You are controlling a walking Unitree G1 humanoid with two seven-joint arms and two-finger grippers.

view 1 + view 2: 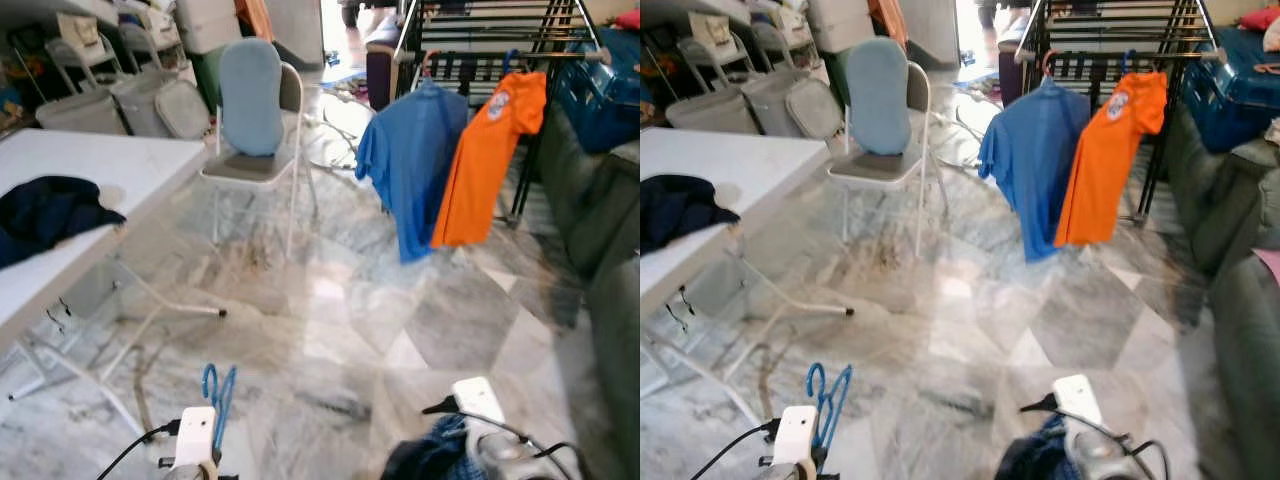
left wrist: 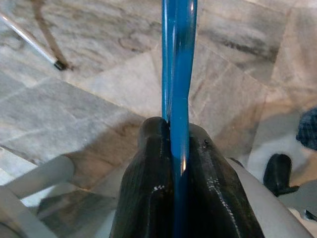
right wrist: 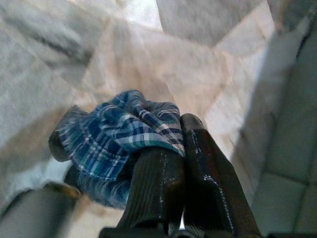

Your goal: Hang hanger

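While left gripper (image 2: 173,144) is clamped on blue hanger (image 1: 218,392) and right gripper (image 3: 181,134) clamped on plaid cloth (image 3: 119,144), thread cloth onto hanger, then walk to drying rack (image 1: 500,40) beyond the chair (image 1: 255,110).

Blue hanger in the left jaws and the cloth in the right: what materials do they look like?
Blue hanger: probably plastic, glossy, with a bright highlight running along its smooth thin bar where the left gripper clamps it.
Plaid cloth: woven fabric, matte, blue-and-white check, crumpled in soft folds in the right gripper. The fibre can't be judged.
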